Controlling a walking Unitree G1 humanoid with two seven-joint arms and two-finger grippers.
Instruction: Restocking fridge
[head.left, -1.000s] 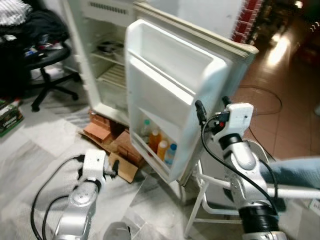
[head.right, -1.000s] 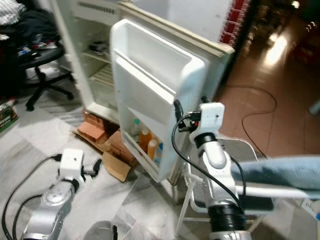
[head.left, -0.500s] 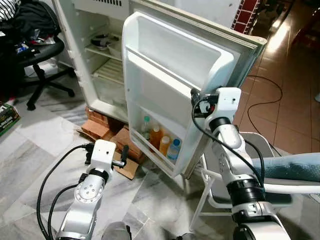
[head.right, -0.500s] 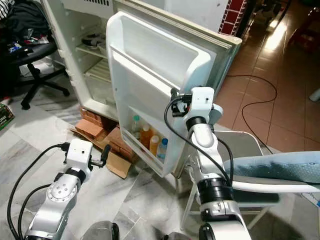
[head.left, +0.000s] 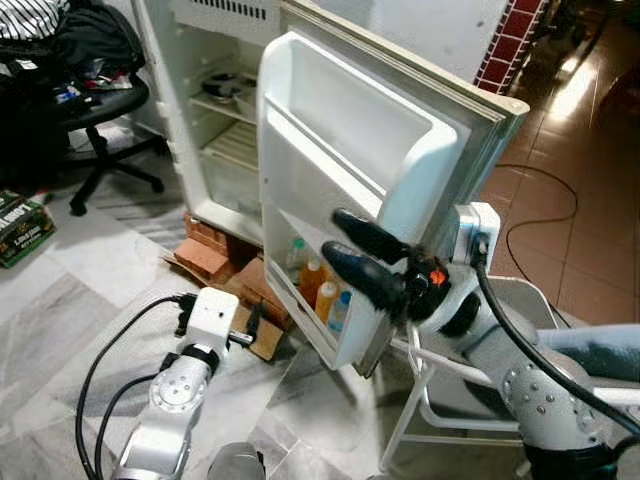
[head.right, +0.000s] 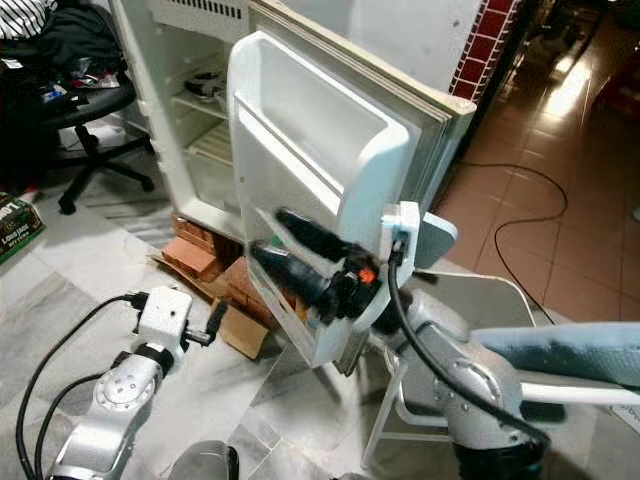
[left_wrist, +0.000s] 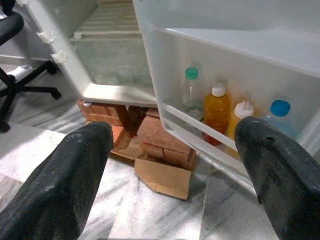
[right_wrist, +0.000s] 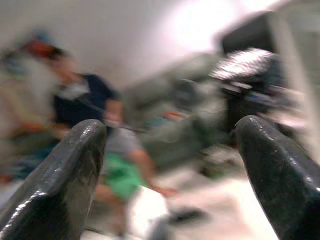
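My right gripper (head.left: 355, 255) is raised in front of the open fridge door (head.left: 350, 170), fingers spread wide and empty, pointing left across the door's inner face. It sits well above the lower door shelf (left_wrist: 200, 137) and reads as just in front of the door, though I can't tell contact from the head views.

On that shelf four bottles stand upright in a row: a clear one with a green cap (left_wrist: 192, 90), an orange juice bottle (left_wrist: 217, 112), a yellow white-capped one (left_wrist: 240, 117) and a blue-capped one (left_wrist: 276, 115) at the door's free end.

My left gripper (head.left: 240, 332) is low, near the floor, jaws also wide with nothing between them, aimed at the shelf from the near-left. Cardboard scraps (left_wrist: 162, 177) and bricks (left_wrist: 160, 140) lie under the fridge's front edge, between it and the door.

Neither hand carries stock (so nothing to place yet, my read). The bottles' long axes are vertical and my right fingers lie roughly horizontal, but my left arm is the better squared for any reach into the shelf.

The right wrist view is smeared; a seated person (right_wrist: 95, 115) can be made out. A folding chair (head.right: 470, 300) is right under my right arm, and an office chair (head.left: 95, 110) stands far left.
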